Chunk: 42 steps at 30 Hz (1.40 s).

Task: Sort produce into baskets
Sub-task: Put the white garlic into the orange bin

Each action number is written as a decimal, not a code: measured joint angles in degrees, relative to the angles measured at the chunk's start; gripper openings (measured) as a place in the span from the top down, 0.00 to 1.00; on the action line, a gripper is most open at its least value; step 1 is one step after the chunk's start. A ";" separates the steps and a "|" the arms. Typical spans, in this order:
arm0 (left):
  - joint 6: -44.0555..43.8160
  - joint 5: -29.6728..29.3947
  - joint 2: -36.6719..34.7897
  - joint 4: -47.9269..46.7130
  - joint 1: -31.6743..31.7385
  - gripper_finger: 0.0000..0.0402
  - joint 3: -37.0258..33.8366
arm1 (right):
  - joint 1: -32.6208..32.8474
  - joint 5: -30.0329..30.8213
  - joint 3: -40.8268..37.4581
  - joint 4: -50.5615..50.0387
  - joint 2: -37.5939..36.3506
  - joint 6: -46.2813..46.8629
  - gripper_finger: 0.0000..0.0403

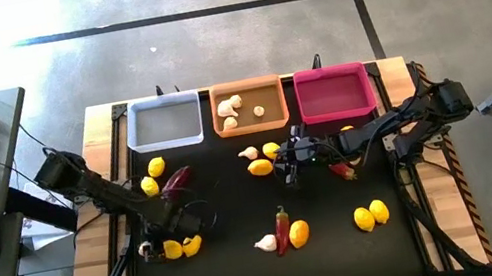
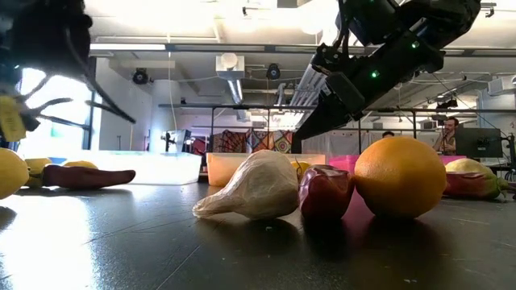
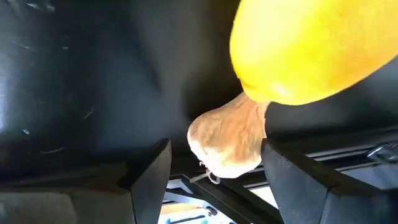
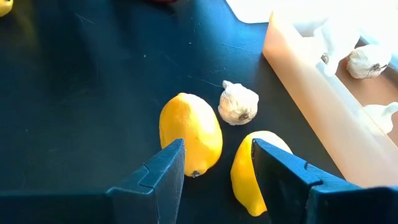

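The left gripper (image 1: 151, 248) sits low at the table's front-left, its fingers (image 3: 149, 180) spread narrowly around a garlic bulb (image 3: 227, 140), with a lemon (image 3: 311, 50) pressing against the bulb just beyond the tips. Whether the pads actually touch the bulb cannot be told. In the high view two lemons (image 1: 182, 248) lie at about 3 o'clock of this gripper, touching each other.

The right gripper (image 1: 289, 169) hovers near the table's middle, fingers (image 4: 158, 180) open and empty, above two lemons (image 4: 189, 140) and a loose garlic bulb (image 4: 239, 103) lying at 6 o'clock of the orange basket (image 1: 248, 105).

The orange basket holds several garlic bulbs (image 1: 230, 109); the white basket (image 1: 163, 122) stands at its 9 o'clock, the pink basket (image 1: 334, 94) at its 3 o'clock.

A sweet potato (image 1: 176, 181) lies at 12 o'clock of the left gripper.
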 joint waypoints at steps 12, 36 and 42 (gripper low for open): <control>6.19 0.49 3.10 -1.38 -3.69 0.45 -0.07 | 0.00 0.00 0.00 -0.04 0.00 0.25 0.56; 21.56 -7.12 3.42 -8.54 8.25 0.70 8.56 | 0.02 0.03 0.00 -2.31 -0.04 -1.20 0.56; 27.59 -11.17 3.40 -6.71 16.42 0.70 11.82 | 0.02 0.08 0.00 -5.59 -0.59 -1.66 0.56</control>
